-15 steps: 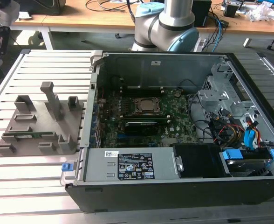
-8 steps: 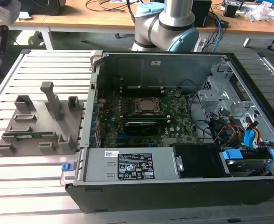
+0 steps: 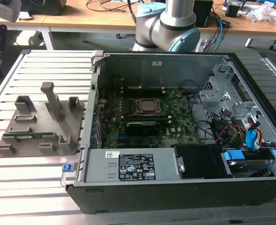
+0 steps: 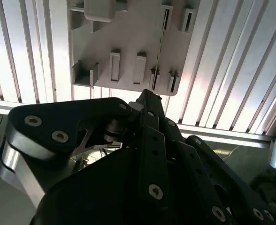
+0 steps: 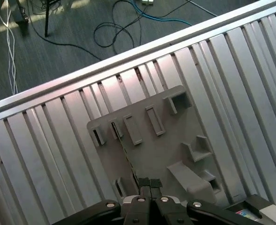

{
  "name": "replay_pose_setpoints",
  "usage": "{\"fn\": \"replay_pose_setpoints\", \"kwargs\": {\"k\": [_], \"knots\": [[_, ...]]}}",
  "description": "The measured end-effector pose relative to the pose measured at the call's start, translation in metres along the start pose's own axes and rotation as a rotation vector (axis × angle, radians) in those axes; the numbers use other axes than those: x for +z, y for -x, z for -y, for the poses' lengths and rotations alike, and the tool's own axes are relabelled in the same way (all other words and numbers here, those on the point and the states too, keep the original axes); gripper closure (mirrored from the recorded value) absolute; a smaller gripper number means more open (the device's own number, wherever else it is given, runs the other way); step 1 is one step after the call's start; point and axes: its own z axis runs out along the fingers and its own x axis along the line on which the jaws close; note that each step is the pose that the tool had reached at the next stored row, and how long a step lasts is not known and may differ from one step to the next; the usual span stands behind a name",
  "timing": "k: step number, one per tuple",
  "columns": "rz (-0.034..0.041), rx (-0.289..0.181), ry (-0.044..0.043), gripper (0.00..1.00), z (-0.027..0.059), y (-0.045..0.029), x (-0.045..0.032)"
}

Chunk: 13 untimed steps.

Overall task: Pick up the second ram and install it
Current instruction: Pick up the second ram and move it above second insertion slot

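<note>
Hovered above fixture tray, claw pinched closed, empty; second ram judged light, stiff, fragile, best gripped edgewise.

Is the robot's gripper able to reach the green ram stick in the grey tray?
Probably yes: the gripper hovers over the tray, and nothing covers the ram standing on edge in its slots.
</note>
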Motion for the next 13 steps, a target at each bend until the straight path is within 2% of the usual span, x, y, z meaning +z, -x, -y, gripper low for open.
{"fn": "replay_pose_setpoints", "kwargs": {"k": [5, 13], "knots": [[-0.0016, -0.082, 0.002, 0.89, 0.0, 0.0, 0.0], [-0.0035, -0.174, 0.0044, 0.89, 0.0, 0.0, 0.0]]}}
